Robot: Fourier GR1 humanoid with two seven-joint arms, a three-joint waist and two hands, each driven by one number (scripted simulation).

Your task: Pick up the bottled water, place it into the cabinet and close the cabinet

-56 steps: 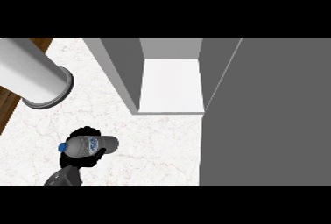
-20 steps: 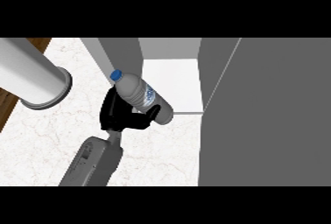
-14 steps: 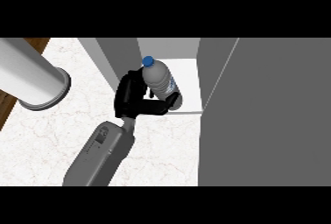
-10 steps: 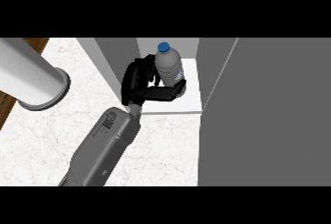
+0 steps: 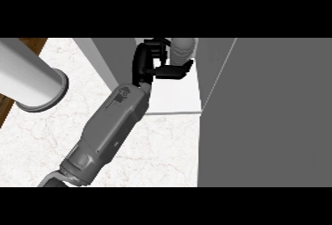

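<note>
Bottle going into the cabinet

The left hand (image 5: pixel 154 61) is curled round the bottled water (image 5: pixel 182 49), thumb across its front, holding it upright deep inside the open cabinet (image 5: pixel 172 94), above the white floor. The forearm stretches in from the marbled tabletop (image 5: pixel 162 149), I'd guess so the bottle lands well back, out of the way of the grey door (image 5: pixel 266 114) on the right. No right hand shows. Release and door-closing remain undone.
</note>
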